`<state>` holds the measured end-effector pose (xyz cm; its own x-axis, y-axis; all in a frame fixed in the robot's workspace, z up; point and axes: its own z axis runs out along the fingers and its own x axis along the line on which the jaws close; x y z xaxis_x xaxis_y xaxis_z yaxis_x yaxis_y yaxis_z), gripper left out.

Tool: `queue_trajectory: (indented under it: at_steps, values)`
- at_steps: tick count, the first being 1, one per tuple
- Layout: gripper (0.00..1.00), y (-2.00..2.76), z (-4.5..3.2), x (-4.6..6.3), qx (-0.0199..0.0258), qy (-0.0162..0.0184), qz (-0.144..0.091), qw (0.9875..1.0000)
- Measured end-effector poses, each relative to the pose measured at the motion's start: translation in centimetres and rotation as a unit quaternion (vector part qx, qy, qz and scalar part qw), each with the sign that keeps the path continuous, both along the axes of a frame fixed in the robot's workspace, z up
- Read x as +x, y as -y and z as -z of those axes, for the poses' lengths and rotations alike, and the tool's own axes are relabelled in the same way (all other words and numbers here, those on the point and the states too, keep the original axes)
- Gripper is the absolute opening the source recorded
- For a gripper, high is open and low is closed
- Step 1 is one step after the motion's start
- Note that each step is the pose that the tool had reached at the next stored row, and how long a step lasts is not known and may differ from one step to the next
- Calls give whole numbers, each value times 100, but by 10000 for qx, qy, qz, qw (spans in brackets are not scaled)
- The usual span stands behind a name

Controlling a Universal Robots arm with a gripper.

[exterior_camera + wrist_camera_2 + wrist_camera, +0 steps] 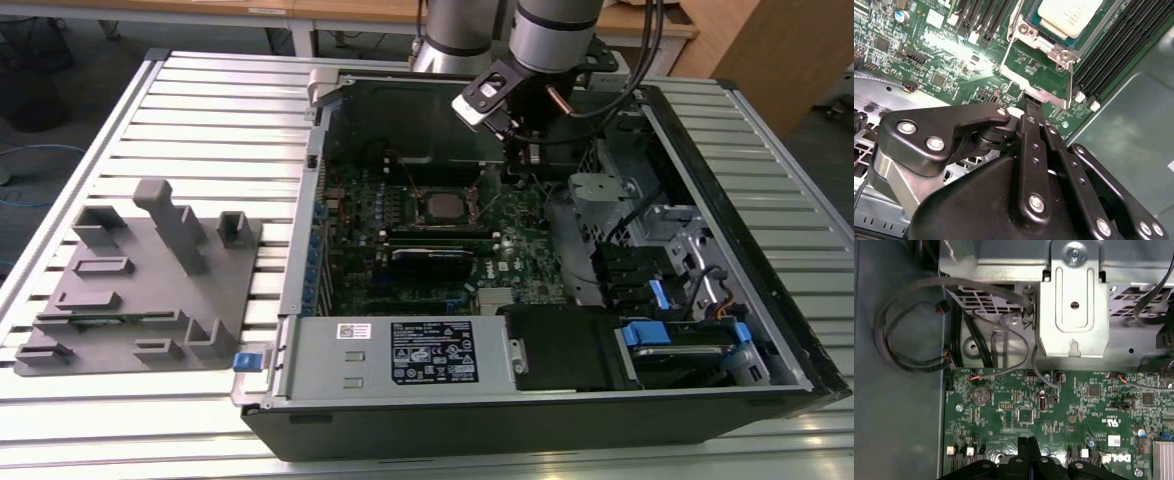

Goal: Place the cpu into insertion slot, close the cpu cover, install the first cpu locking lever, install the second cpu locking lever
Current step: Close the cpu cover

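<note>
With the cpu (1070, 15) seated in the insertion slot (1044, 42) near the middle of the circuit board (944, 60), and the gripper (1033, 102), fingers pressed together, at the free edge of the open cpu cover (1036, 87), we judge a slow, steady swing over the chip best.

counts: arm (554, 30) 1 | gripper (1027, 441) 1 | cpu (438, 206) 1 | case (534, 420) 1 | grey jig (134, 290) 1 | battery (980, 395) 1 | label (434, 352) 2 | table (200, 110) 1

cpu (1069, 15): I see smooth, pale metal, matt.
cpu cover (1035, 90): bare silvery metal, slightly shiny.
gripper (1032, 103): matt black.
</note>
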<state>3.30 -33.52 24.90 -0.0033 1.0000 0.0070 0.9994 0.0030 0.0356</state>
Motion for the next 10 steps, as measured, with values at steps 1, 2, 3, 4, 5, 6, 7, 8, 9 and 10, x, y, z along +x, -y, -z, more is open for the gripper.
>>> queue_trajectory:
  at_steps: [1, 2, 3, 4, 5, 6, 7, 8, 9, 10]
  values:
    - [11, 0, 0, -1, 0, 0, 0, 10000]
    - [11, 0, 0, -1, 1, 0, 0, 10000]
    - [11, 0, 0, -1, 0, 0, -1, 10000]
    - [11, 0, 0, -1, 0, 0, -1, 10000]
    - [11, 0, 0, -2, 0, 0, 0, 10000]
    - [11, 0, 0, -2, 0, 0, 0, 10000]
    - [11, 0, 0, -2, 0, 0, 0, 10000]
    - [11, -1, 0, -2, 0, -7, 0, 10000]
    - [11, -1, 1, -2, 0, -16, 0, 10000]
    - [11, -1, 2, -2, 0, -31, 0, 10000]
